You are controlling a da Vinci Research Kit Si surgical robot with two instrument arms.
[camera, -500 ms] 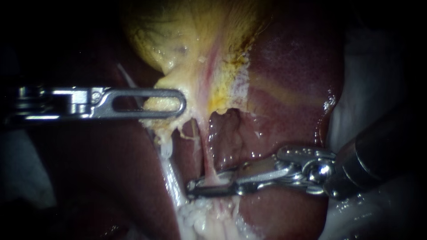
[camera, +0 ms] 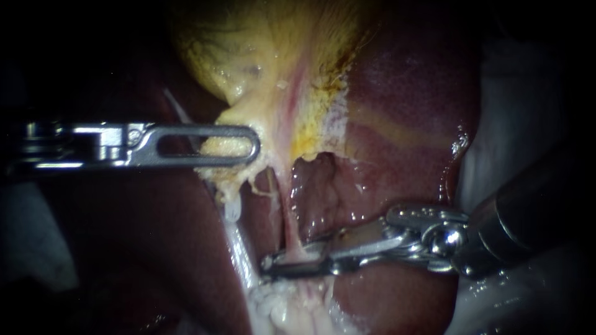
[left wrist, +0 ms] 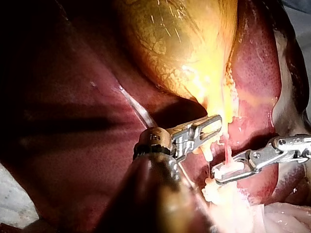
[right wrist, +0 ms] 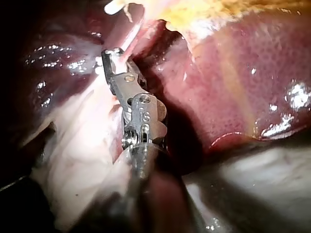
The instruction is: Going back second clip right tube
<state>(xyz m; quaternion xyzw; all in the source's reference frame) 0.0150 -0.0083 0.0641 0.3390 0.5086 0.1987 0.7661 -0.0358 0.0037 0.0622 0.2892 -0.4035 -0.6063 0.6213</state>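
Note:
My left instrument point(camera: 251, 146) comes in level from the left. Its slotted jaws are shut on the yellowish lower end of the gallbladder point(camera: 267, 56), holding it taut. From there a thin pink right tube point(camera: 287, 220) runs down, with a whitish left tube point(camera: 234, 239) beside it. My right instrument point(camera: 270, 262) reaches in from the lower right, and its jaws straddle the foot of the right tube with a narrow gap between them. In the left wrist view the same jaws point(left wrist: 221, 177) frame the pink tube. I cannot make out a clip.
Dark red liver point(camera: 403, 93) lies to the right of and behind the tubes, with a wet hollow point(camera: 323, 192) between them. Pale fatty tissue point(camera: 292, 307) spreads below the right jaws. White cloth point(camera: 515, 111) borders the liver at the far right.

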